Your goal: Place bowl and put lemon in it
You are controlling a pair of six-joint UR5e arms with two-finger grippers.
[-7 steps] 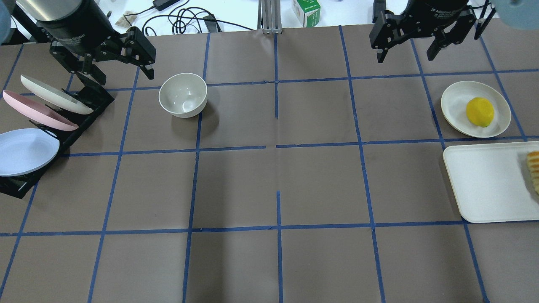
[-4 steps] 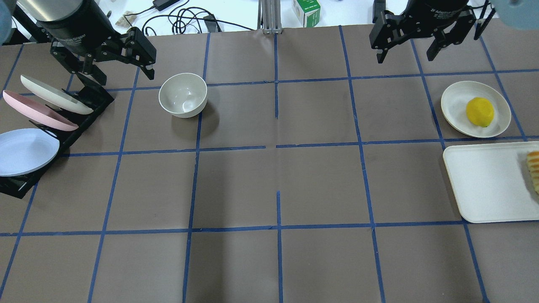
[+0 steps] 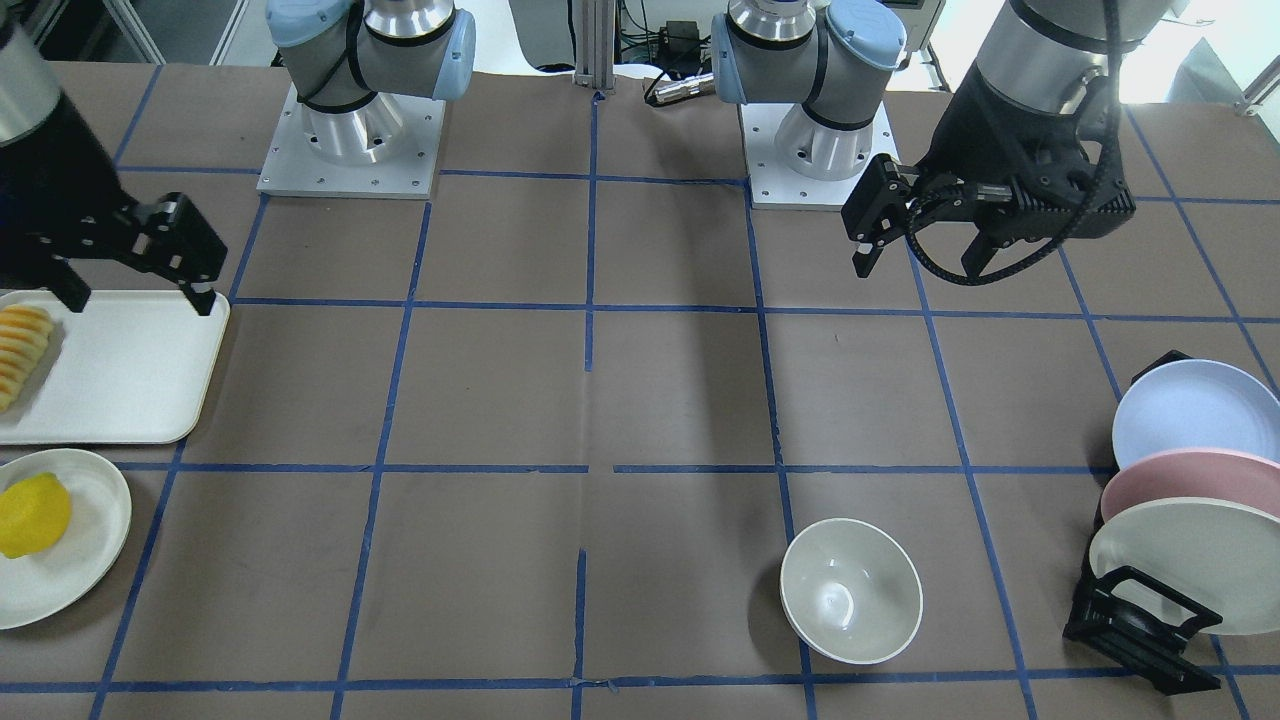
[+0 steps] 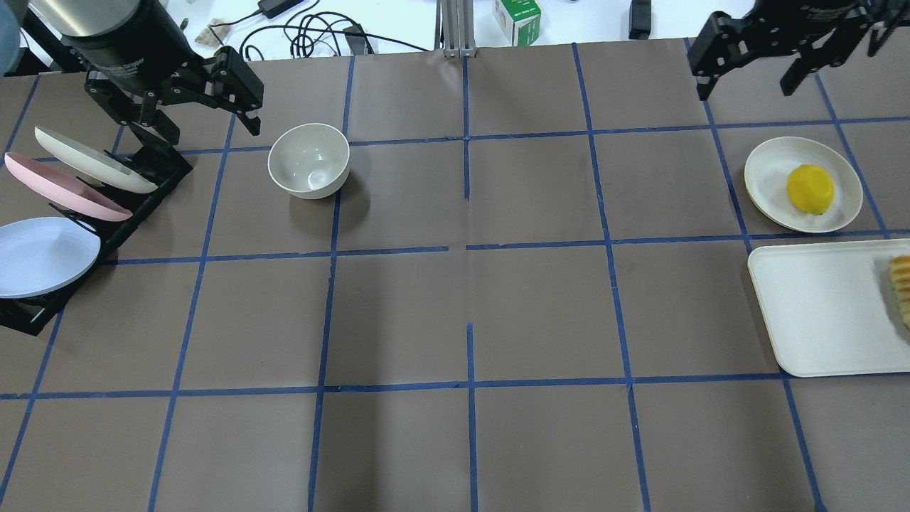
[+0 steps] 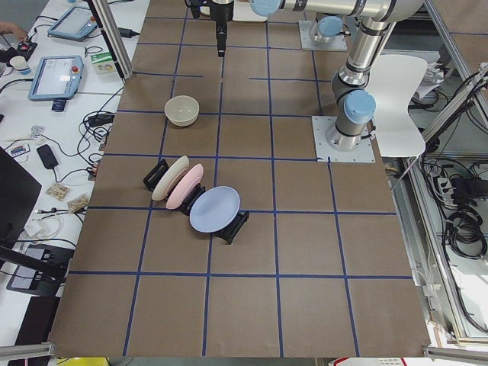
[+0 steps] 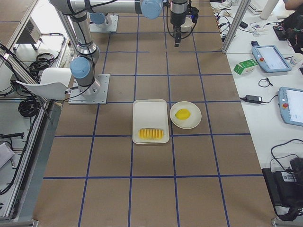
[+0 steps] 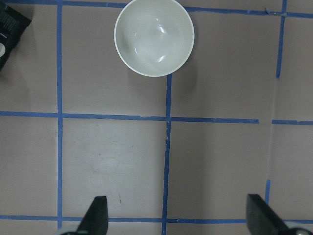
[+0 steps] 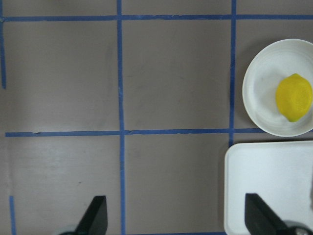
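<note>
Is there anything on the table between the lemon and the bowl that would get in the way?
Nothing visible does. The lemon sits on a plate at one end and the bowl stands near the other, with only taped table between them.

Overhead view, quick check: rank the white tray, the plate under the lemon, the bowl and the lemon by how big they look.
Largest to smallest:
1. white tray, though the view's right edge cuts it off
2. plate
3. bowl
4. lemon
All four sit on the table, so nearness to the camera probably does not change this order.
</note>
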